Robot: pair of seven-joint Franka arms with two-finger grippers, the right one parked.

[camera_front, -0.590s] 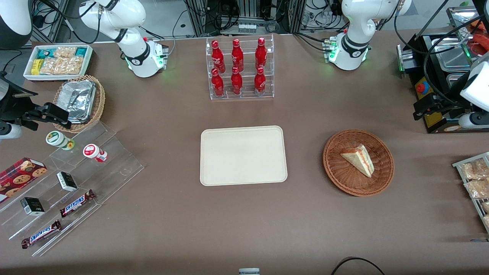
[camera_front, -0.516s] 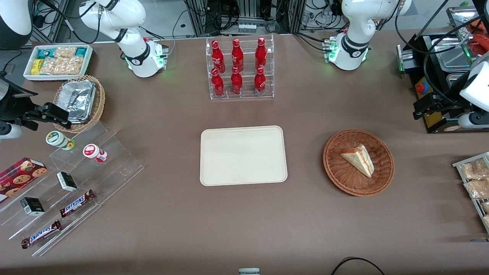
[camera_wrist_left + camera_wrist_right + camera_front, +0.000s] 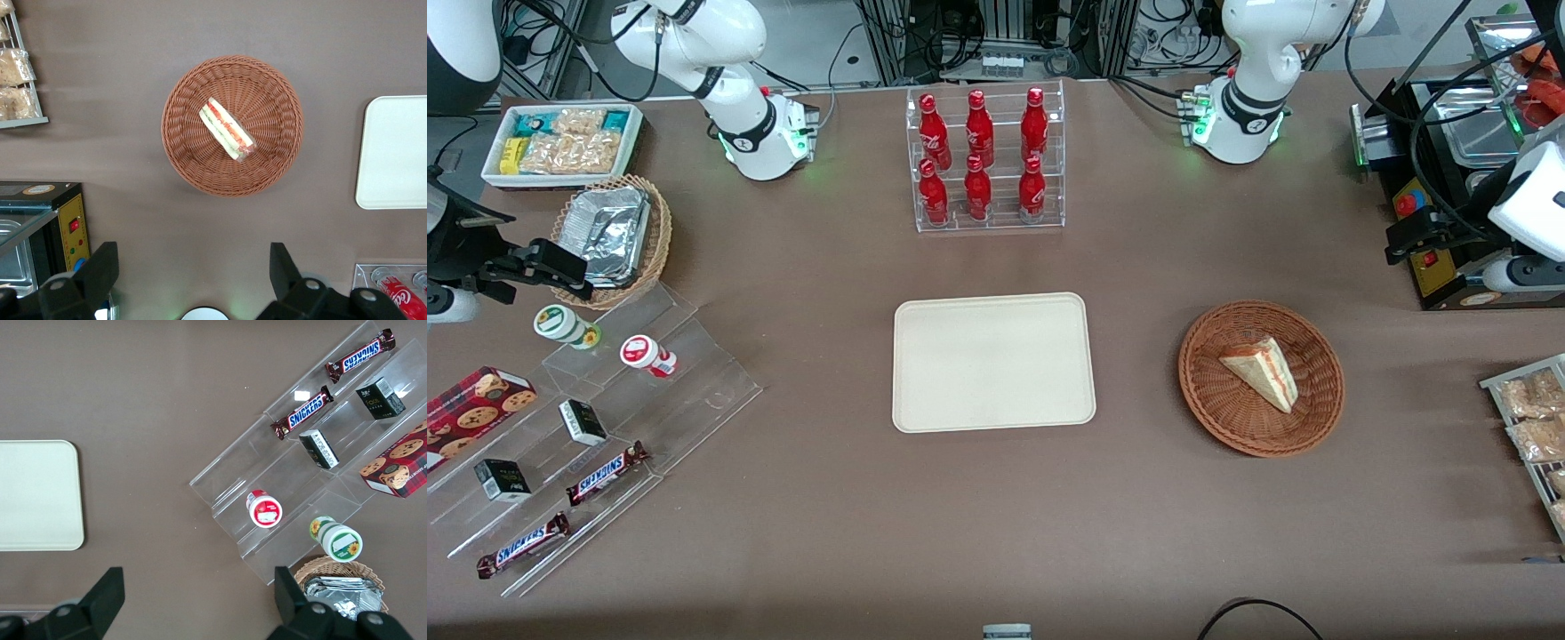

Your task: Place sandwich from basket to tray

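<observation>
Nothing of the job is done yet, as I judge it: the sandwich (image 3: 1261,372) lies inside the basket (image 3: 1218,409), resting on the weave near the middle, its broad end toward ten o'clock and its narrow end toward five o'clock as the front camera sees it. My wrist camera looks straight down on it and shows the red and green filling along the cut edge (image 3: 227,129), with wicker (image 3: 267,153) bare all round it. My hand (image 3: 1409,238) hangs well above the bench (image 3: 1138,533), at about two o'clock from the basket in the front view, toward my own end of the bench and well apart from the sandwich. It is released and carries nothing; both fingers (image 3: 100,267) stand wide apart with only bare bench showing between them. The tray (image 3: 993,363) sits at nine o'clock from the basket, toward the parked arm's end, flat and with nothing on it, and a strip of bare bench separates the two. So every step is left to me: bring the hand over the basket, go down, take the wedge, lift it clear of the rim, carry it across and set it on the tray.
</observation>
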